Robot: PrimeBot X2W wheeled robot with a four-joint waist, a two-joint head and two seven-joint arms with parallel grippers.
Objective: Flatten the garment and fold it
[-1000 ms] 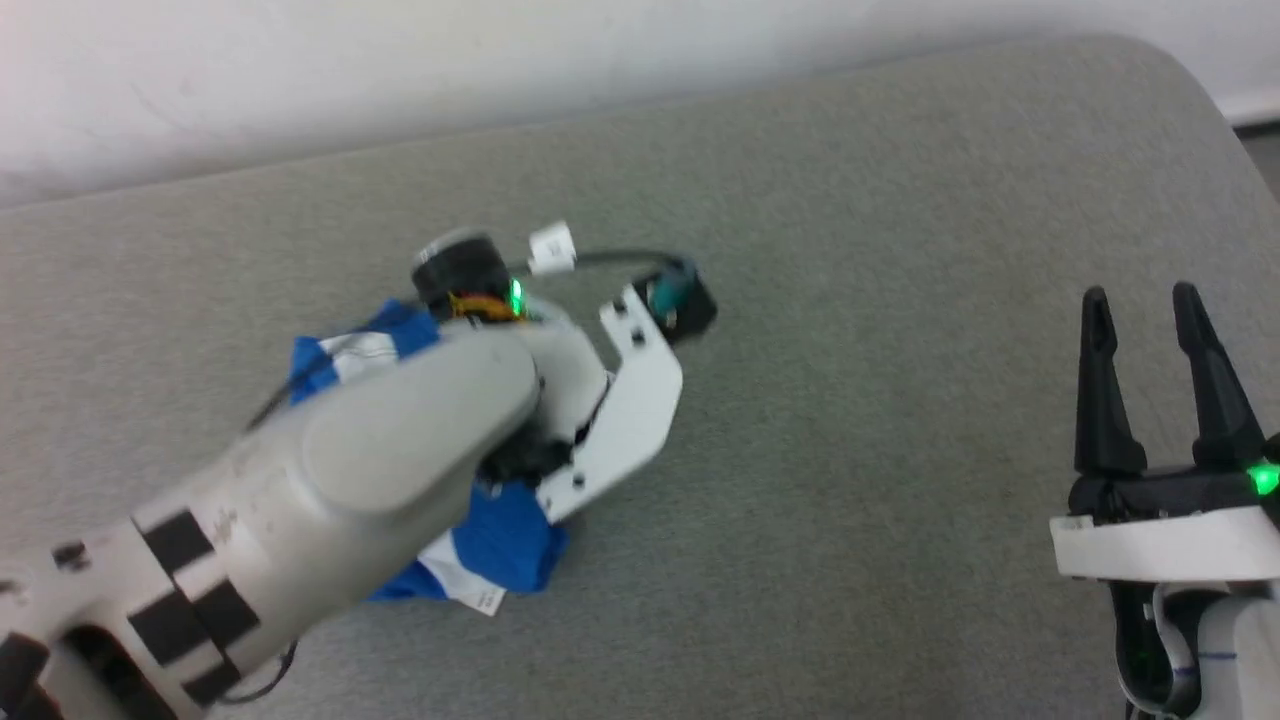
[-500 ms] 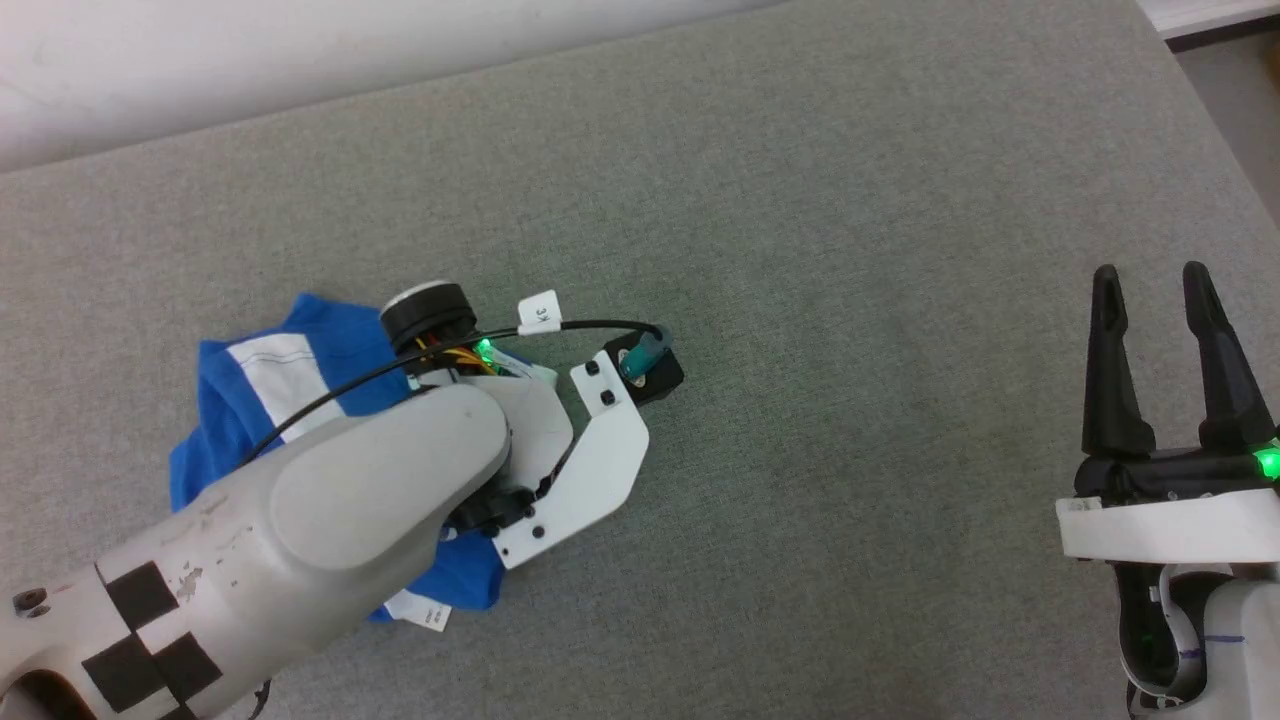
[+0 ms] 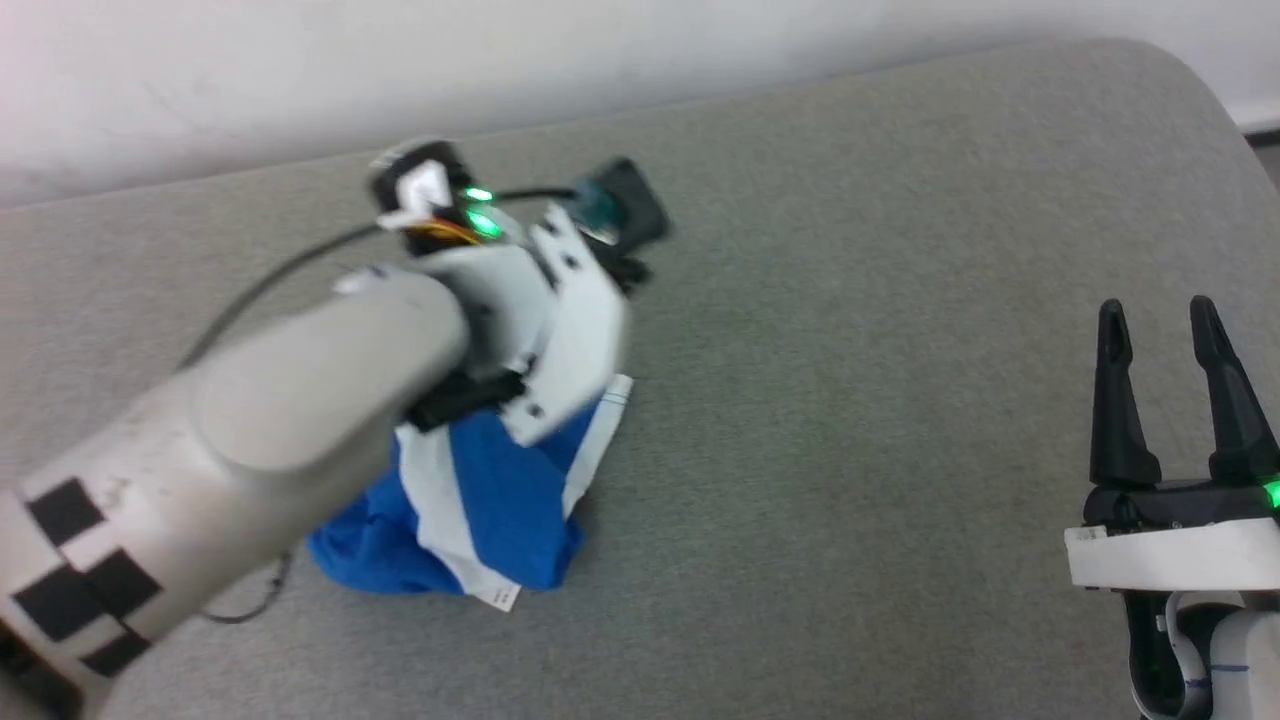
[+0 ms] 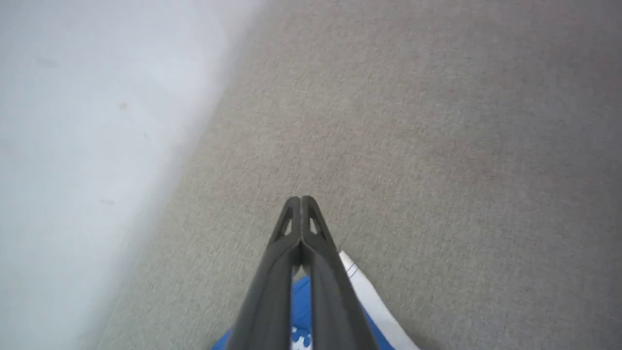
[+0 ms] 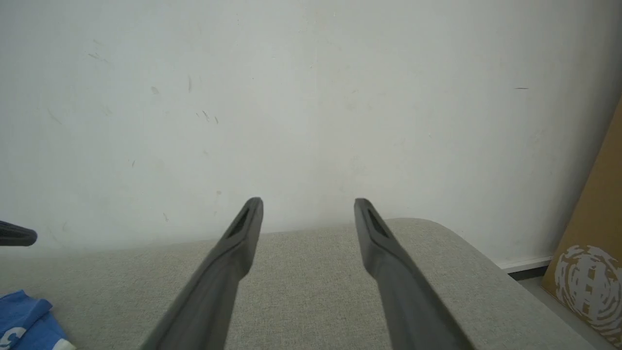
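Observation:
The blue garment (image 3: 500, 510) lies bunched on the grey padded table (image 3: 850, 300), with a white stripe and a small care label (image 3: 500, 597) at its near edge. My left arm's wrist (image 3: 540, 300) hangs over it and hides the fingers. In the left wrist view my left gripper (image 4: 301, 199) has its tips pressed together, shut on nothing, above blue fabric (image 4: 300, 311) that shows between the fingers, a white trim edge (image 4: 371, 306) trailing beside them. My right gripper (image 3: 1155, 310) stands open at the table's right, nothing between its fingers (image 5: 308, 206). A corner of the garment (image 5: 24, 321) shows far to its left.
A white wall (image 3: 500, 60) runs along the table's far edge. The table's right end is rounded (image 3: 1180, 80). A brown cardboard box (image 5: 593, 272) stands on the floor beyond that end.
My left gripper has shut and risen, leaving the cloth on the table under the wrist. The head view has shifted. My right gripper has stayed open in place.

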